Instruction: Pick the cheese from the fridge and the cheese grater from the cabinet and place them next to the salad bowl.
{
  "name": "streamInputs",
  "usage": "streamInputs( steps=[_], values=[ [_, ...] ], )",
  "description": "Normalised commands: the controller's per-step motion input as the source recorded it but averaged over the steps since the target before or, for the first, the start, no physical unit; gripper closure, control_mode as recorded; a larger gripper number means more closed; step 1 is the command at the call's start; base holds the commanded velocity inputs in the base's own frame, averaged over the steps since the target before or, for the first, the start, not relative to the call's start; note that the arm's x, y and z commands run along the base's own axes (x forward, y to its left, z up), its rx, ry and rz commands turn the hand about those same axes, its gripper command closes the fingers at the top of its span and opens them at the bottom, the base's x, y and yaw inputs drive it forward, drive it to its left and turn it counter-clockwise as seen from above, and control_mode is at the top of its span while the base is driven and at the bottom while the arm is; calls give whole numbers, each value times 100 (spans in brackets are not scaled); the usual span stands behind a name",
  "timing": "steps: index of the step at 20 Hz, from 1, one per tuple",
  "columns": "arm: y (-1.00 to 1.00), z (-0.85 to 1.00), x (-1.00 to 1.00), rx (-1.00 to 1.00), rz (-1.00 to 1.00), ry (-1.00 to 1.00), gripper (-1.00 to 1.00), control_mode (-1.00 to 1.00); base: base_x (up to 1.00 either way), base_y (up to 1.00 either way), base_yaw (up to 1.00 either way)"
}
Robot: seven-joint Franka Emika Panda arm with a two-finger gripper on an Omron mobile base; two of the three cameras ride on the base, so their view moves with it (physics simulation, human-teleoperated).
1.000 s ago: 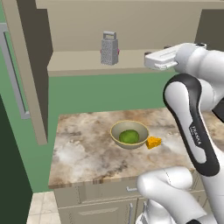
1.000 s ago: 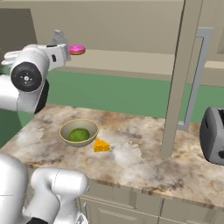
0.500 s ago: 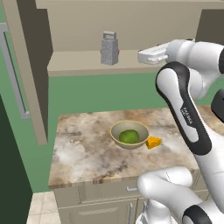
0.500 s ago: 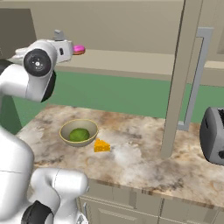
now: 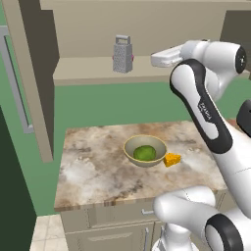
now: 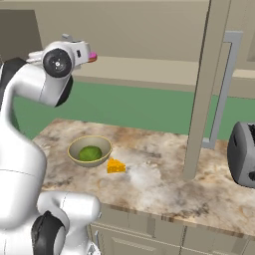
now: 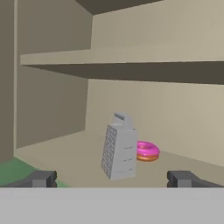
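The grey box cheese grater (image 5: 122,54) stands upright on the shelf of the open beige cabinet (image 5: 88,71). My gripper (image 5: 154,60) hovers at shelf height just right of it, a short gap away. In the hand view the cheese grater (image 7: 119,148) stands ahead, centred between my wide-open fingertips (image 7: 41,178), and nothing is held by the gripper (image 7: 111,179). On the counter the orange cheese (image 5: 171,159) lies against the right side of the tan salad bowl (image 5: 128,147), which holds a green lump. The cheese (image 6: 115,166) and salad bowl (image 6: 73,152) also show from the right.
A pink donut (image 7: 146,151) lies on the shelf right behind the grater. The cabinet doors hang open, one at the left (image 5: 34,78) and one with a bar handle (image 6: 221,94). A silver toaster (image 6: 244,154) stands at the counter's right end. The fridge's dark side (image 5: 10,196) borders the left.
The arm has swung the hand along the shelf toward the grater, closing much of the gap. The jaws stayed open. Bowl and cheese have not moved.
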Motion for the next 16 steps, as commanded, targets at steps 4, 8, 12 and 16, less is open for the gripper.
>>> streamInputs(
  steps=[4, 8, 12, 16],
  values=[
    [0, -1, 24, 0, 0, 0, -100, -100, 0, 0, 0],
    [0, 0, 8, 0, 0, 0, -100, -100, 0, 0, 0],
    [0, 0, 10, 0, 0, 0, -100, -100, 0, 0, 0],
    [3, -2, 31, 6, 0, 0, -100, -100, 0, 0, 0]
  ],
)
